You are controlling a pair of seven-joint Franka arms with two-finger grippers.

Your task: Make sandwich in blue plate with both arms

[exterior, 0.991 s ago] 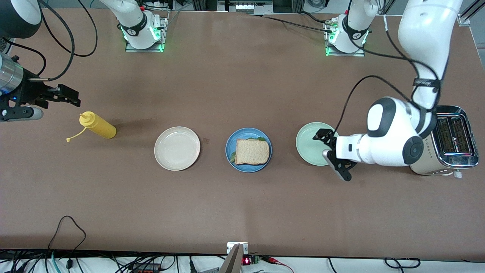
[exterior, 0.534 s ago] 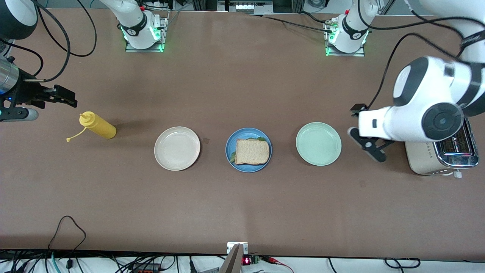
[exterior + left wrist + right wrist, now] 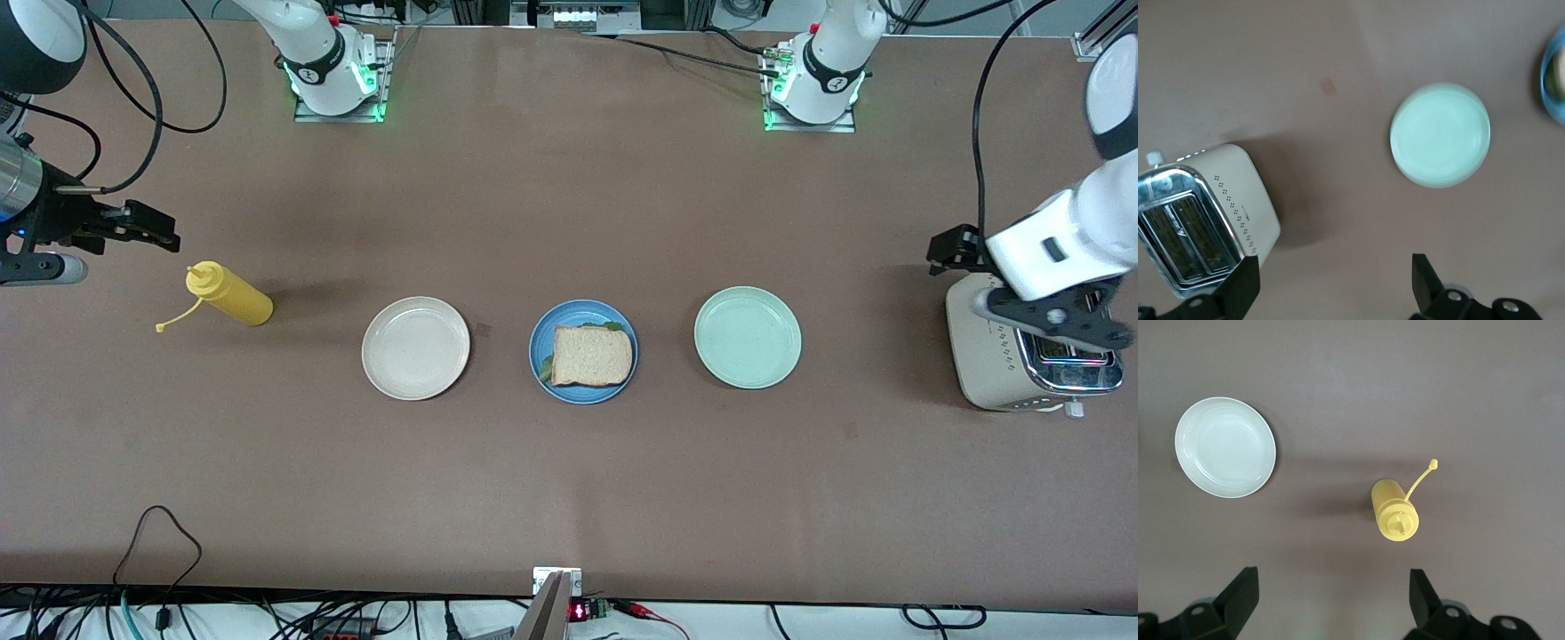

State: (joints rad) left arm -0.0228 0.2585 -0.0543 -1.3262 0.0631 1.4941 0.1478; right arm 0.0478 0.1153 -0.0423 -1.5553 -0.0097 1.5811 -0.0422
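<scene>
The sandwich [image 3: 592, 356], toast over green lettuce, lies on the blue plate [image 3: 544, 331] at mid table. The plate's rim also shows in the left wrist view [image 3: 1553, 73]. My left gripper [image 3: 989, 284] is open and empty, up in the air over the table by the toaster [image 3: 987, 356]. In its own view the left gripper [image 3: 1335, 287] has its fingers wide apart, with nothing between them. My right gripper [image 3: 133, 233] is open and empty, up over the table near the yellow squeeze bottle [image 3: 228, 293]. Its own view shows the right gripper [image 3: 1331, 600] holding nothing.
A beige plate [image 3: 415, 348] stands beside the blue plate toward the right arm's end, a mint-green plate [image 3: 747, 337] toward the left arm's end. Both plates are bare [image 3: 1225, 447] [image 3: 1440, 135]. The bottle [image 3: 1395, 513] stands with its cap hanging off. The toaster [image 3: 1201, 217] shows two slots.
My left arm has swung from over the mint-green plate toward the toaster end and risen, still open and empty. My right gripper has hardly moved. The sandwich has not moved.
</scene>
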